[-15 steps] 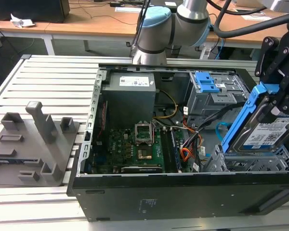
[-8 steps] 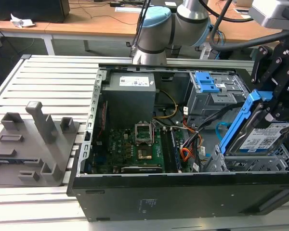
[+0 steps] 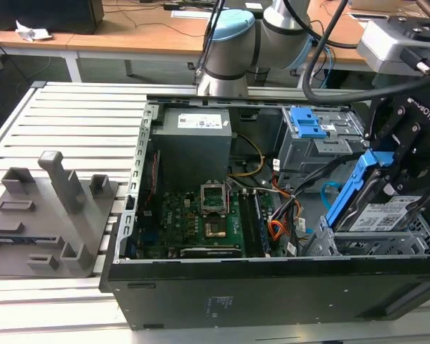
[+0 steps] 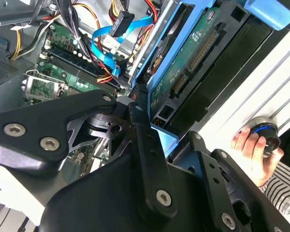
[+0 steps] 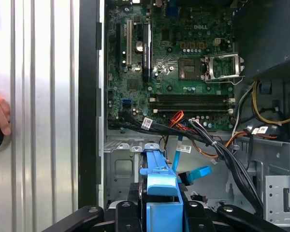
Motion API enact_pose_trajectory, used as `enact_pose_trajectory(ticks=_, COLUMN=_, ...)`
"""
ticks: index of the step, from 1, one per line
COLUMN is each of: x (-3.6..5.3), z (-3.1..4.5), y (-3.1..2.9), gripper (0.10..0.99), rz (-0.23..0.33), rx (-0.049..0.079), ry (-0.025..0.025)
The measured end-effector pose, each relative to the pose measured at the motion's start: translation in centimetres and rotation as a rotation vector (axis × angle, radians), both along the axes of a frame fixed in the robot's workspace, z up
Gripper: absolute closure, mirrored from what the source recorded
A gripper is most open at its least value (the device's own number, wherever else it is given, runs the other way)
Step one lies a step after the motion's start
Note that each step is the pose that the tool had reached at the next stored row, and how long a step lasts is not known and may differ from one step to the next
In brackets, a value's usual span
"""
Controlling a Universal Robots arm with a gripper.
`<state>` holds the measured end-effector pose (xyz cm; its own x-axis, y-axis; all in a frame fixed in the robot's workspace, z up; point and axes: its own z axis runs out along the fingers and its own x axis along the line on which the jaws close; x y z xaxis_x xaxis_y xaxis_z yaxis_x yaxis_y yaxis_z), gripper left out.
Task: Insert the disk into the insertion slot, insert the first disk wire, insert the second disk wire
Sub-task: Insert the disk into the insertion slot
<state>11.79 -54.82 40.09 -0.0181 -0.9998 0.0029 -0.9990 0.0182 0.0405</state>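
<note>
The blue-framed disk (image 3: 381, 213) leans tilted over the insertion slot (image 3: 324, 242); the looped light blue second disk wire (image 5: 198, 173) and orange first disk wire (image 3: 275, 229) lie beside it.

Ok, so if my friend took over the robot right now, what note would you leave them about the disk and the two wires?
The gripper has its jaws shut on the disk, holding it by its blue carrier.
The disk is held tilted over the insertion slot, at the exterior view's right, and is not yet seated.
The first disk wire, the orange bundle, lies loose inside the case.
The second disk wire, the light blue loop, hangs loose and is not plugged into the disk.
Done: the disk is gripped at the cage.
Left: seating the disk and plugging in both wires.
</note>
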Motion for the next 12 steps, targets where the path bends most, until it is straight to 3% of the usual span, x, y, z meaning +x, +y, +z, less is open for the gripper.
enact_pose_trajectory(ticks=4, x=0.00, z=-0.84, y=0.00, gripper=0.718, rz=0.000, rx=0.000, ry=-0.0001)
enact_pose_trajectory(ticks=11, x=0.00, z=-0.89, y=0.00, gripper=0.706, rz=0.000, rx=0.000, ry=-0.0001)
enact_pose_trajectory(ticks=12, x=0.00, z=-0.90, y=0.00, gripper=0.643, rz=0.000, rx=0.000, ry=0.0000)
